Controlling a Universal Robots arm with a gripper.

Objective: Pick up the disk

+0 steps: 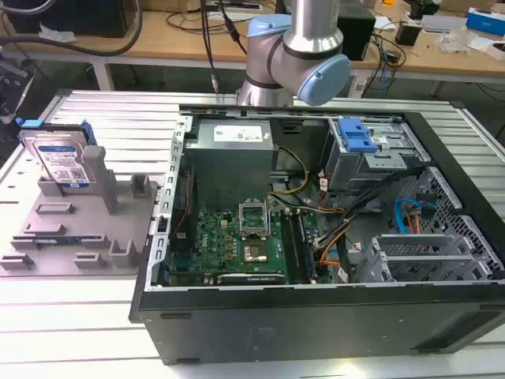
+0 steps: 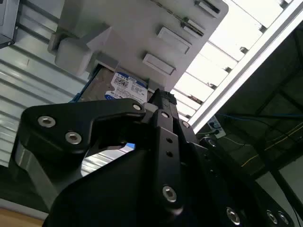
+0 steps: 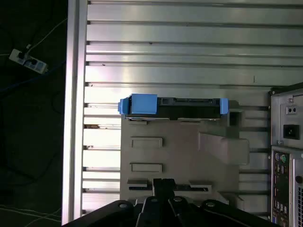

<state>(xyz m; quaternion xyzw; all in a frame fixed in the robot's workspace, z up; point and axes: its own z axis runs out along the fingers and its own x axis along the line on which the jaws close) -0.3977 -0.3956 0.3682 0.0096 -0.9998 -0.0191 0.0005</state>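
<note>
Grey plastic keeps the disk (image 1: 59, 162) on its edge. It stands upright in a slot at one end of the fixture (image 1: 79, 229), at the exterior view's left, well apart from the open computer case (image 1: 316, 332). I judge this standing pose is meant for me, since it leaves the top edge and the blue rails bare for a grasp from above.

In the first wrist view my pincer (image 3: 164, 184) hangs over the end of the fixture opposite the disk, apart from it, so the disk is not in my hold. The pincer is shut.

A tall post (image 1: 96, 170) of the fixture rises just beside the disk, on the exterior view's right of it, and could crowd one side of a grasp. Everything sits on a slatted aluminium table (image 1: 118, 110), and my arm (image 1: 296, 39) stands behind the case.
</note>
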